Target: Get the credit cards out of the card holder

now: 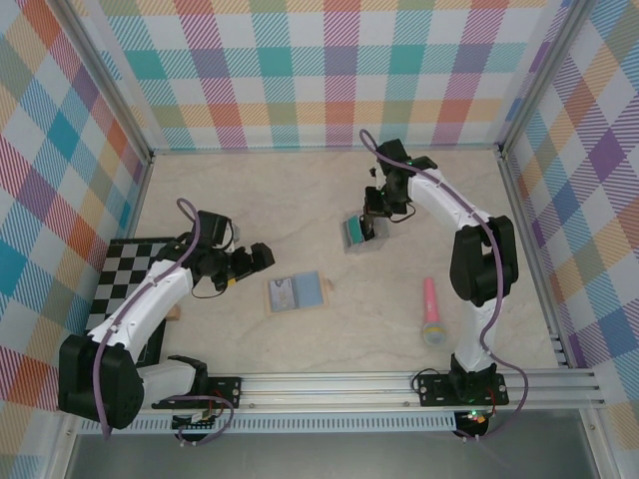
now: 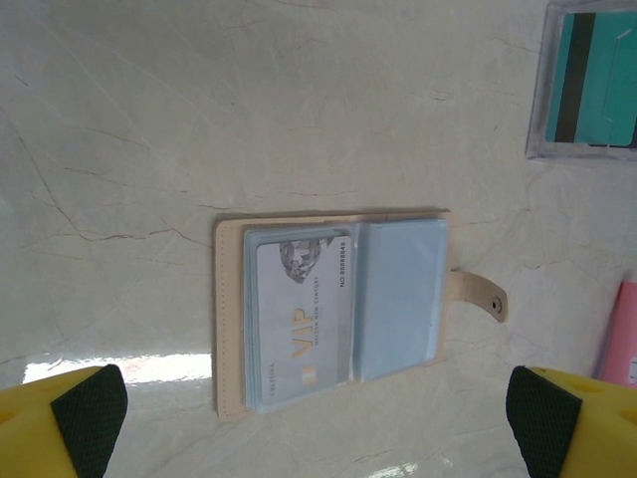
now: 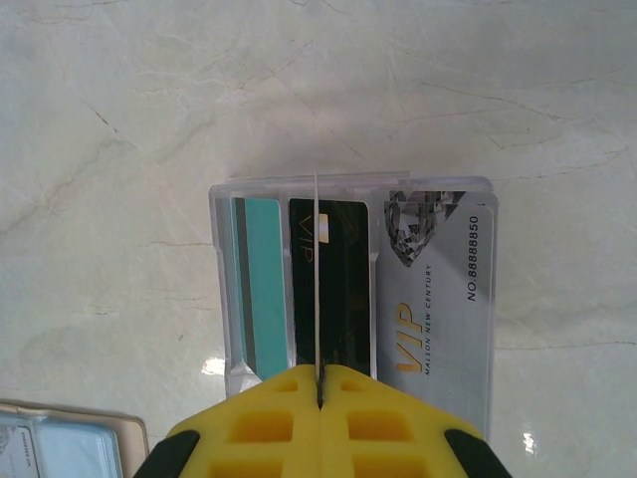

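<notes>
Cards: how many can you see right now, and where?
5. One silver VIP card in the card holder; a teal card, a black card and another silver card in the clear box; a fifth card edge-on in the shut right gripper. More may hide beneath.

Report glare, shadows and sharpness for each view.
Top external: even light, only faint shadows on the table. Left wrist: white glare streak beside the card holder; the pocketed card readable. Right wrist: small glints beside the clear box; the boxed card print sharp.
</notes>
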